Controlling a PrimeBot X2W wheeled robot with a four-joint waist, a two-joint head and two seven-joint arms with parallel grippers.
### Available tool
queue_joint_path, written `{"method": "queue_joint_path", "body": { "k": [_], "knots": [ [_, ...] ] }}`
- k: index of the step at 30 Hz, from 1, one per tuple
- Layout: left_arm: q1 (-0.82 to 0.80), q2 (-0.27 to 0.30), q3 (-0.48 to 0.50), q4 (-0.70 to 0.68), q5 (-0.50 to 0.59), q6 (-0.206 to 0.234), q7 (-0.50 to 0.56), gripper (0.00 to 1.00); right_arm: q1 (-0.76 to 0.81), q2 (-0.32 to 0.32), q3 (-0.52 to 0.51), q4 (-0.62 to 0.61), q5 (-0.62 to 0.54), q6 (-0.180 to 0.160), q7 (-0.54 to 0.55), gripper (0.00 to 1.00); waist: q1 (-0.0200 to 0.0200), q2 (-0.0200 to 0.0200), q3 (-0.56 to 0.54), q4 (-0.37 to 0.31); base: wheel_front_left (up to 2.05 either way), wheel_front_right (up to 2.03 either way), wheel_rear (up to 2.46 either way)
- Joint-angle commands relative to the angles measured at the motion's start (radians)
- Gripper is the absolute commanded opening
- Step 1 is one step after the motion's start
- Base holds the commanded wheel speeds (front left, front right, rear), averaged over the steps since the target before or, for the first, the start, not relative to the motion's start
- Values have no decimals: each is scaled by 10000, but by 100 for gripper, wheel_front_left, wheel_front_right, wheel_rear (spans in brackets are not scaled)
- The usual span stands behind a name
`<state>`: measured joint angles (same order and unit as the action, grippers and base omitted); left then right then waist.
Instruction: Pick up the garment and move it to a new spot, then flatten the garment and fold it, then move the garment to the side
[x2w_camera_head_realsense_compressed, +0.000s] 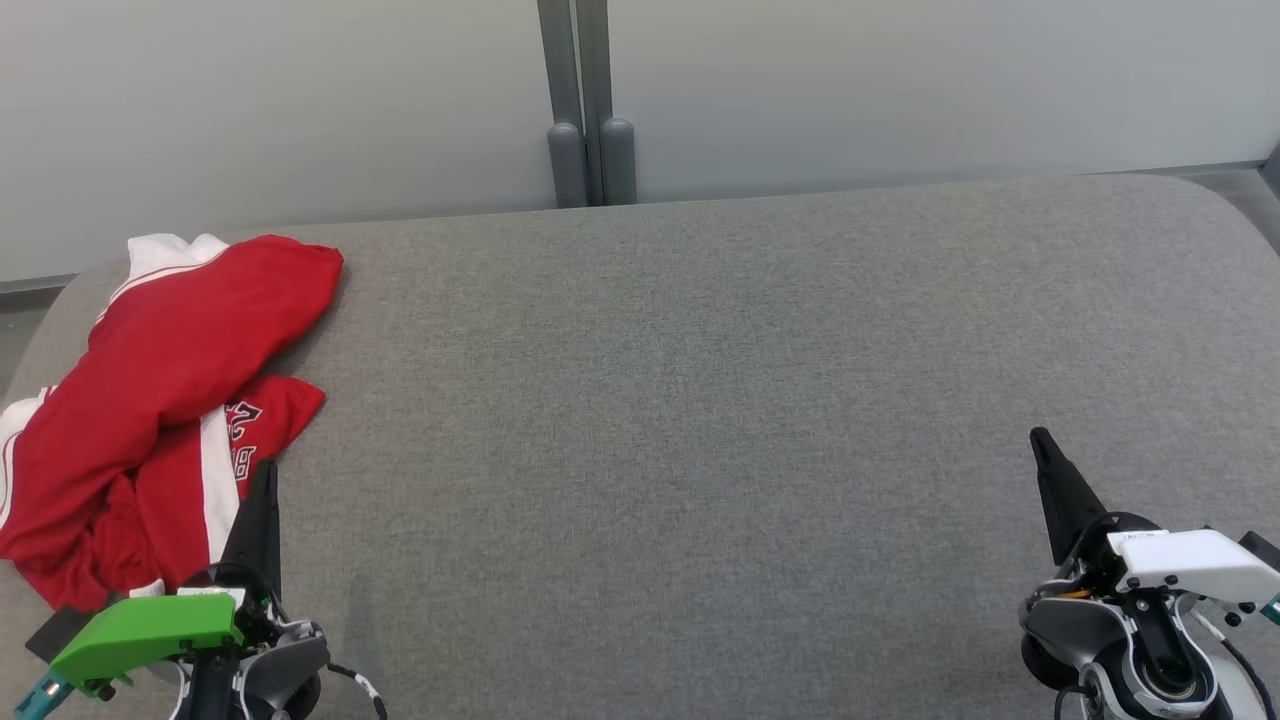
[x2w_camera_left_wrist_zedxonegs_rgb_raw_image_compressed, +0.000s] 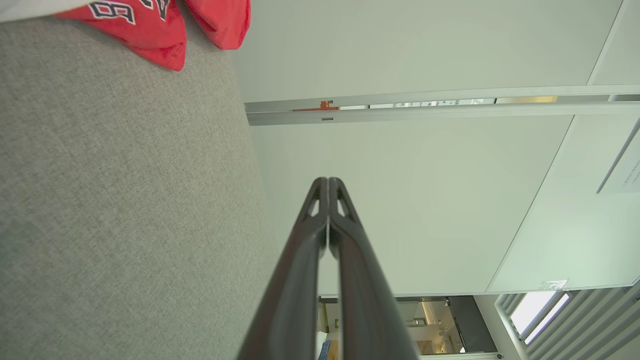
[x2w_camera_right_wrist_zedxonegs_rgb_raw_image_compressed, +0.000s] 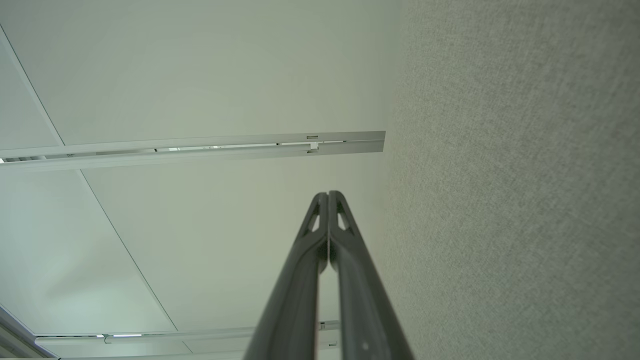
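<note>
The garment (x2w_camera_head_realsense_compressed: 272, 408) is seen at the desk's (x2w_camera_head_realsense_compressed: 700, 400) far-left end, crumpled, its lettered part peeking out at the heap's right edge. A larger fold of red cloth (x2w_camera_head_realsense_compressed: 170, 350) with white striped trim is draped over it. Whether that fold is the same piece cannot be told. The heap's long axis runs slantwise, from the near-left corner of the desk up toward the wall (x2w_camera_head_realsense_compressed: 900, 90).

The left claw (x2w_camera_head_realsense_compressed: 265, 478) is found just beside the heap's near-right edge, so the garment lies ahead of it and to its left. The right claw (x2w_camera_head_realsense_compressed: 1040, 437) is set well apart, across the bare desk at the near-right. The left arm is judged much the nearer for the pick-up. A turn toward the heap and a parting of the fingers would be needed first.

Both claws are pressed fully closed, and nothing is gripped by either.

The whole heap and both claws are given together in the head view. In the left wrist view the black, white-outlined lettering on the garment (x2w_camera_left_wrist_zedxonegs_rgb_raw_image_compressed: 145, 25) is shown close up, off to the upper left of the closed left claw (x2w_camera_left_wrist_zedxonegs_rgb_raw_image_compressed: 328, 181), which is aimed past it at the wall. In the right wrist view the right claw (x2w_camera_right_wrist_zedxonegs_rgb_raw_image_compressed: 328, 194) is seen tip to tip beside grey desk cloth.
</note>
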<state>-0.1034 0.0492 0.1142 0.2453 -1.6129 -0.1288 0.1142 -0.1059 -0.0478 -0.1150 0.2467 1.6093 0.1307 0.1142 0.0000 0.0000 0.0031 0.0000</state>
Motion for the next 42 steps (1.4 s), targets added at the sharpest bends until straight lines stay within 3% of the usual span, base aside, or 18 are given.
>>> {"method": "queue_joint_path", "body": {
  "k": [1, 42],
  "knots": [
    [-119, 15, 13, -12, 2, -52, 22, 0, -52, -18, 1, -50, 76, 0, 20, 0, 0, 0, 0, 0, 0, 0, 0],
    [-120, 15, 13, -12, 4, -52, 22, 0, -52, -18, 1, -50, 75, 0, 20, 0, 0, 0, 0, 0, 0, 0, 0]
  ]
}}
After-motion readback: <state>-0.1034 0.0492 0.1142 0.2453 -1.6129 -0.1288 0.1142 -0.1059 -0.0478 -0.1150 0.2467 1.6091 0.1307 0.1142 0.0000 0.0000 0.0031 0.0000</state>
